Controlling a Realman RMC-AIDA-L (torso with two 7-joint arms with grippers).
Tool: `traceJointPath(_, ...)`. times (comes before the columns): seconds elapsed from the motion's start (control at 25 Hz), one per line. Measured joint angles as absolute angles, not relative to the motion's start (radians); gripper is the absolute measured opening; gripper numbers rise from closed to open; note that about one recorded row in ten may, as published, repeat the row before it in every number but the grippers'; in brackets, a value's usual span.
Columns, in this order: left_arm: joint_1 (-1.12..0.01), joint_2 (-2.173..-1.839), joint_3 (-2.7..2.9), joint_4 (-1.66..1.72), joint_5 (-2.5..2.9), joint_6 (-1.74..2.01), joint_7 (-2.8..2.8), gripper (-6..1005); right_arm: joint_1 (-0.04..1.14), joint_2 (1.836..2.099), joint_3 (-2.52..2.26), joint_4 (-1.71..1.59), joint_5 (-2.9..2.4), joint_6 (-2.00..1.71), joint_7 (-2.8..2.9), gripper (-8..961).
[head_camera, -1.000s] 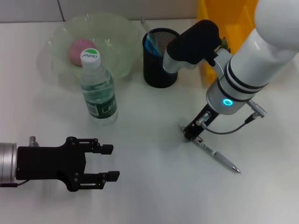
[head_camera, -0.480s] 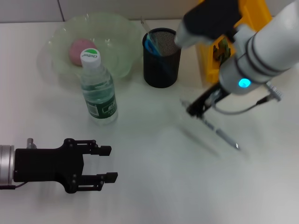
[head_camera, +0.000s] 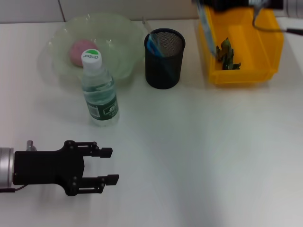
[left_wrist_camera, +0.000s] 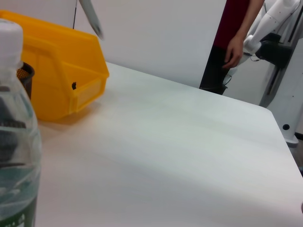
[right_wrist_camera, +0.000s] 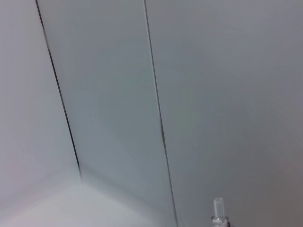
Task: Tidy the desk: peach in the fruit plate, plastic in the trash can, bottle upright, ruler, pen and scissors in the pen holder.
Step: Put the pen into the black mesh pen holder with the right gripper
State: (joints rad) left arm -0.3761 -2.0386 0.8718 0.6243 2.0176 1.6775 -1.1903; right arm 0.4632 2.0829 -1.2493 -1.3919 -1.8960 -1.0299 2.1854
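The white table [head_camera: 199, 156] carries everything. At its far side, toward the robot's left, stands the glass fruit plate [head_camera: 57, 52] with the pink peach [head_camera: 78, 49] inside it. The yellow trash can [head_camera: 246, 75] stands at the far right and holds a piece of crumpled plastic [head_camera: 227, 54]. The left gripper [head_camera: 110, 165] lies low over the near left part of the table with its two fingers spread apart and nothing between them; I judge this arm to be idle. The bottle [head_camera: 98, 94] stands upright just in front of the plate. The black mesh pen holder [head_camera: 163, 71] stands between plate and trash can and already has something blue inside. The right gripper [head_camera: 222, 4] is high at the far edge, over the back left corner of the trash can; it grips the pen. In the left wrist view a slim grey thing, the pen [left_wrist_camera: 91, 19], hangs above the trash can with its long axis steep, only a little tilted. From there the pen holder lies toward the robot's left and nearer to the body, so the right arm is the nearer one. The next move probably needs the pen brought over the holder's mouth, tip down.
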Motion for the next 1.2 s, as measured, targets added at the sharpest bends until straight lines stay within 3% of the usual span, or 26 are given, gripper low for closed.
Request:
traceJointPath(0.2,-0.383,-2.042,0.867,0.625,2.017,1.683,-1.197,680,0.507,2.082,-1.223,-1.008,-1.259,-0.969,1.625,246)
traceJointPath(0.32,-0.383,-2.041,0.861,0.625,2.017,1.687,-1.199,680,0.619,2.084,-1.223,-0.643,-0.928,-0.995,1.283,255)
traceJointPath(0.52,-0.383,-2.042,0.855,0.626,2.017,1.687,-1.201,680,0.734,2.089,-1.234,-0.373,-0.763,-1.01,1.043,269)
traceJointPath(1.2,-0.386,-2.047,0.836,0.626,2.017,1.69,-1.197,698,0.793,2.093,-1.325,-0.263,-0.753,-0.918,1.006,318)
